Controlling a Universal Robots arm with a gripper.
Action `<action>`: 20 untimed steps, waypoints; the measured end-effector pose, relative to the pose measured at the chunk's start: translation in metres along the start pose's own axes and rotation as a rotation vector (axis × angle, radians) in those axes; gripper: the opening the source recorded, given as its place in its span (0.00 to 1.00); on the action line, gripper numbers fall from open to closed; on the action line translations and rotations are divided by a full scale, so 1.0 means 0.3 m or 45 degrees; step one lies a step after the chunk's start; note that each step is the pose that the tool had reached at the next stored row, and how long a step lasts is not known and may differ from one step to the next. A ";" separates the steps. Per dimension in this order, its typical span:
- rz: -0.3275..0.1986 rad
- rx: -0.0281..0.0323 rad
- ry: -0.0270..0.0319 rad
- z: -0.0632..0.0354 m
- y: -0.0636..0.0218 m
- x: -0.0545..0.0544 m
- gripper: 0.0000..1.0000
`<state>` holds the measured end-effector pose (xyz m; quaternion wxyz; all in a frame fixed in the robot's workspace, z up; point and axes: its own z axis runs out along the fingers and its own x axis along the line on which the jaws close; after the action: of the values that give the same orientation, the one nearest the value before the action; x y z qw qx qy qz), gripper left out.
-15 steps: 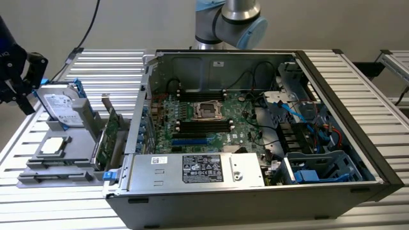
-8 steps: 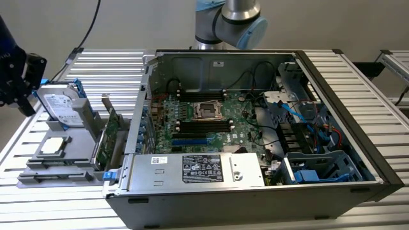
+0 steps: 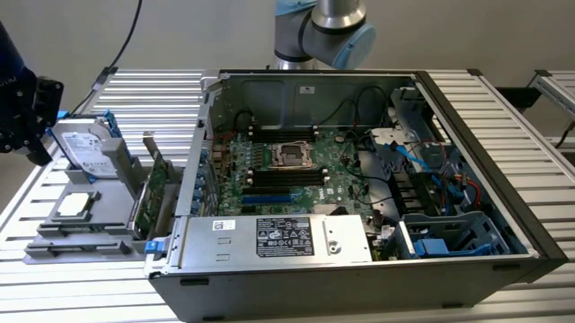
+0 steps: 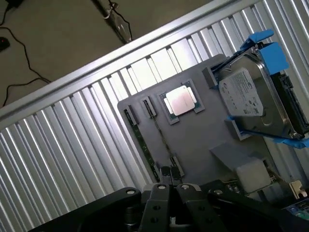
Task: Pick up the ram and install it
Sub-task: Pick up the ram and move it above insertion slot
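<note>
Looks like the pick-up stage to me, nothing grabbed yet. The pincer (image 4: 172, 187) is pinched closed and empty, hovering over the matte grey holder (image 4: 203, 140) on the ribbed metal tabletop (image 4: 72, 145). The ram (image 4: 140, 140), a thin green stick, sits on edge in the holder's slot. I'd guess a grab needs the fingers spread and lined up along that skinny edge.

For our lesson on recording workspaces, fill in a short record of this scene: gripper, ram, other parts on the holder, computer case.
gripper: shut, over the grey holder
ram: on edge in the grey holder, near the gripper; contact unclear
other parts on holder: processor, hard drive
computer case: open, motherboard exposed
</note>
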<state>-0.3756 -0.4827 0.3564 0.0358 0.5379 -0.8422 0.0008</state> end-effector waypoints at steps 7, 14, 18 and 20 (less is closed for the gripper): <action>-0.161 0.0099 0.0060 0.010 0.000 -0.001 0.11; -0.324 0.0199 0.0121 0.020 -0.001 -0.001 0.11; -0.416 0.0255 0.0155 0.027 -0.001 -0.002 0.11; -0.462 0.0283 0.0172 0.031 -0.001 -0.002 0.11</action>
<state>-0.3756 -0.4827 0.3471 0.0351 0.6813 -0.7311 0.0072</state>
